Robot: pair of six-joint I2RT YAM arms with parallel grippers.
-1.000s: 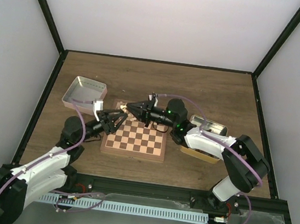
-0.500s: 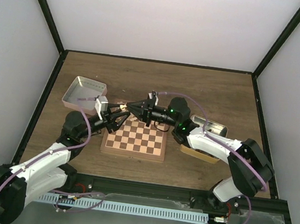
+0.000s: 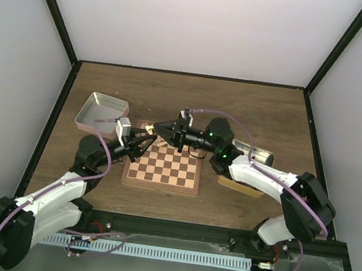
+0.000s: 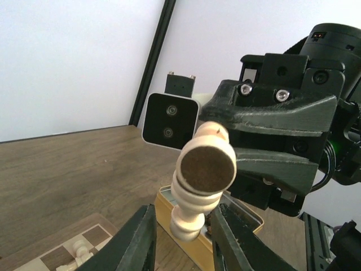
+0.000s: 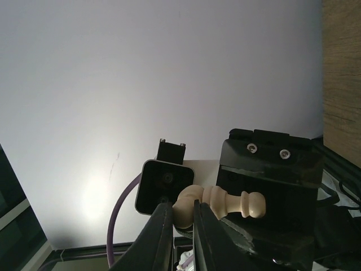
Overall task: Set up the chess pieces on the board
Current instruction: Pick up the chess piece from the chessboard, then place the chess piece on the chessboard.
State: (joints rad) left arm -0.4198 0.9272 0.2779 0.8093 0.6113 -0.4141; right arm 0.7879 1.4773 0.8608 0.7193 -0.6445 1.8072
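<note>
- The step in hand appears to be a handover in the air: a cream chess piece (image 4: 206, 166) hangs between the two grippers, tip to tip, above the far left corner of the chessboard (image 3: 161, 185).
- The right gripper (image 3: 158, 130) is pressed shut, pinching one rounded end of the piece. The rest of the piece sticks out beyond its fingertips, lying sideways.
- The left gripper (image 3: 146, 137) faces it. Its fingers (image 4: 138, 240) stand close on either side of the piece's narrow ringed end. A thin gap shows on one side, so whether they clamp it cannot be told.
- The piece's dark felt underside points straight at the left wrist camera, just above the left fingertips.
- To do this well, the left fingers should meet the piece squarely on its turned body, not on a sloping ring where it could squirt out.
- The right gripper should let go only once the left hold is firm on both sides. Otherwise the small piece may drop.
- The piece is not upright, so it probably needs turning base-down before it goes to a square.
- A few pale chessmen (image 4: 76, 254) lie on the board below the left fingers. The descent should avoid hitting them.
</note>
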